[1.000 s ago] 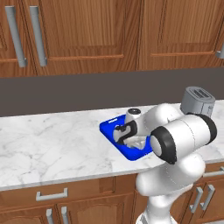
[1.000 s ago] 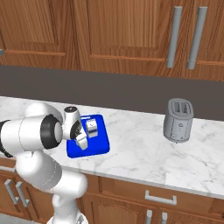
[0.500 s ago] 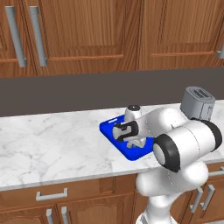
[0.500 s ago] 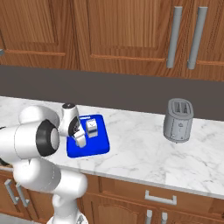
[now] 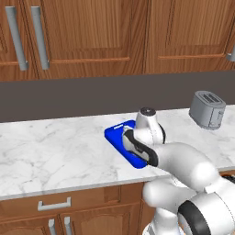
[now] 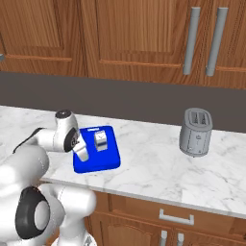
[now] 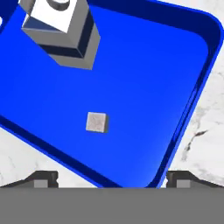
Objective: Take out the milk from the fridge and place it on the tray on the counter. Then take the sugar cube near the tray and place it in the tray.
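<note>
Sugar cube (image 7: 96, 122) lies free on the tray (image 7: 144, 83) beneath my gripper (image 7: 112, 178), jaws wide and empty; milk (image 7: 60, 29) stands beyond.

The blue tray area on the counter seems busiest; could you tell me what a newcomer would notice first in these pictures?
First, the flat bright blue rounded tray on the white marble counter, with the small white blue-banded milk carton standing in it and the tiny whitish-grey sugar cube lying on its floor, apart from the carton. Above it hangs the white arm's claw, open. Further right, a grey metal toaster stands alone on the counter.
</note>
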You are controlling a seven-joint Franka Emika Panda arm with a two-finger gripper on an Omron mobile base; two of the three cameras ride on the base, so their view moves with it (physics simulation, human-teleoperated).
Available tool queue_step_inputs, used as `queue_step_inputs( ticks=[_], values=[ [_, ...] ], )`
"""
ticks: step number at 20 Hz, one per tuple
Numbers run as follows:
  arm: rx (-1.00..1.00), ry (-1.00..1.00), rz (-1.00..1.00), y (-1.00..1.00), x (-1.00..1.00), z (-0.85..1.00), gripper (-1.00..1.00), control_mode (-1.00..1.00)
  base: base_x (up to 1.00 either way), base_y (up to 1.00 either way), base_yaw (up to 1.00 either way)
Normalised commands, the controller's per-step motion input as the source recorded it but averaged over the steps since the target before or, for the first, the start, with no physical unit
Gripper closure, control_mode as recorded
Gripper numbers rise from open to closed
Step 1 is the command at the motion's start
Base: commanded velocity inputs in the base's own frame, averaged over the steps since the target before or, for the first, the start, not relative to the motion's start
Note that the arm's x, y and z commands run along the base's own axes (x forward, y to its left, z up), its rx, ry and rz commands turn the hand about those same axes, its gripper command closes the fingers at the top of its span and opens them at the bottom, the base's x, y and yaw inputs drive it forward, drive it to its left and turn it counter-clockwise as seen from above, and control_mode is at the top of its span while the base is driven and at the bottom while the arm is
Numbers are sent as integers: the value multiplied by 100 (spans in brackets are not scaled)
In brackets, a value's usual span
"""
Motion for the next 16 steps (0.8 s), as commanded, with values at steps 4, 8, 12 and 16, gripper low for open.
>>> queue_step_inputs(
  ticks=[4, 8, 12, 16],
  values=[
    [-6, -7, 3, 0, -66, 68, -100, -100, 0, 0, 0],
    [-7, -15, 1, 0, -74, 73, -100, -100, 0, 0, 0],
    [-1, -13, 3, -2, -67, 95, -100, -100, 0, 0, 0],
    [-1, 0, 2, -6, -65, 77, -100, -100, 0, 0, 0]
  ],
)
